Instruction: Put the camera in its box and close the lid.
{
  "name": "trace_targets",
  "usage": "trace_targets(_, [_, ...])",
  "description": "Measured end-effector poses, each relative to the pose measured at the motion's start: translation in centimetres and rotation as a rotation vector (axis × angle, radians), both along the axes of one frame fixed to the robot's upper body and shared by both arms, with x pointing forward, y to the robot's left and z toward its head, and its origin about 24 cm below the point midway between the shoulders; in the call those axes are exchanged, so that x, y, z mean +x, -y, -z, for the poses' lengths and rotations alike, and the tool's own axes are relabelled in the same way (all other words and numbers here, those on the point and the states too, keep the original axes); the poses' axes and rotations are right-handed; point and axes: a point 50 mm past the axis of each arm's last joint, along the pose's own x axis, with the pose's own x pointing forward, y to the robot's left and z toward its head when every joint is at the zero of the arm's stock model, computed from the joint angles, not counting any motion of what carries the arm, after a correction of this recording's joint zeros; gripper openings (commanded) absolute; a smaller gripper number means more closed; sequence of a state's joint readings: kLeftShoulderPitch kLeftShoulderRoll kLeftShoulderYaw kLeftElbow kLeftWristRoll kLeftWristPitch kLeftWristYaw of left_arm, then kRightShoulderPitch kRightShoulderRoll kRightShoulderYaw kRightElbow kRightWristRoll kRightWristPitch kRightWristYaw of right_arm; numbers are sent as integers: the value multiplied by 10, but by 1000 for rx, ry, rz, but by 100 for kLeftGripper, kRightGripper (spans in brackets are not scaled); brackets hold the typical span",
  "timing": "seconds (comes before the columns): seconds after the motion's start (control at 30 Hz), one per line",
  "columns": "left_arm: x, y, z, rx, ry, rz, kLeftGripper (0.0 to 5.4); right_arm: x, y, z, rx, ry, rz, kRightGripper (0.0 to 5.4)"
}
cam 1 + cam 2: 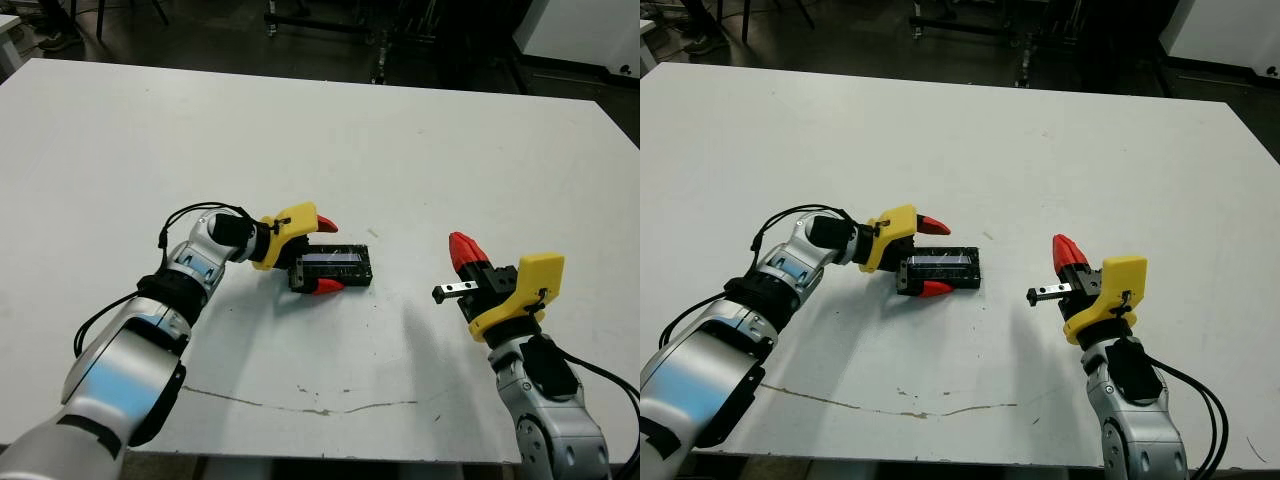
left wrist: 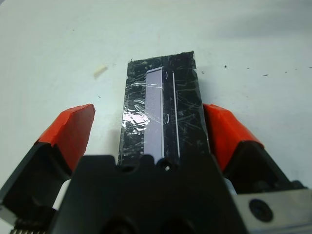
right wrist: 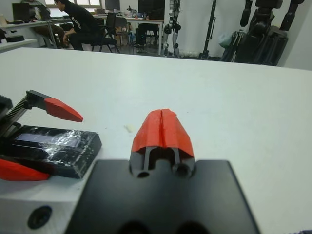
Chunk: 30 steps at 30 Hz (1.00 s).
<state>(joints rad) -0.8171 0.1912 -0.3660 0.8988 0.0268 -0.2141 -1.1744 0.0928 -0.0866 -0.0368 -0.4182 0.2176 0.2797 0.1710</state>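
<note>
— Two grippers show, and nearest us, at the lower right of the head view, the right gripper (image 1: 462, 252) hovers with its red tips clenched together on nothing.

— Where is the box?

— Just left of centre on the white table (image 1: 420, 140), under the lid (image 1: 333, 267), which appears already seated; tray and camera are hidden beneath it.

— And the left gripper (image 1: 326, 255)?

— Spread wide, straddling the lid: one fingertip (image 2: 73, 127) on each long side, neither clearly touching.

— The long axis?

— It runs left-right in the frame, straight out from the left jaws. That arm is much nearer, so any final press looks its job.
</note>
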Motion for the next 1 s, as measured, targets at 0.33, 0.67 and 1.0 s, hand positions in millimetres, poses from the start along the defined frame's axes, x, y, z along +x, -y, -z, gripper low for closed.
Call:
trace_targets(0.33, [-16, -46, 1, -26, -74, 29, 538, 0, -1, 0, 3, -1, -2, 0])
trace_targets(0.67, [-33, -121, -18, 69, -57, -118, 538, 0, -2, 1, 3, -2, -5, 0])
trace_targets(1.0, [-33, -155, -41, 15, -3, -470, 538, 0, -4, 1, 4, -3, -13, 0])
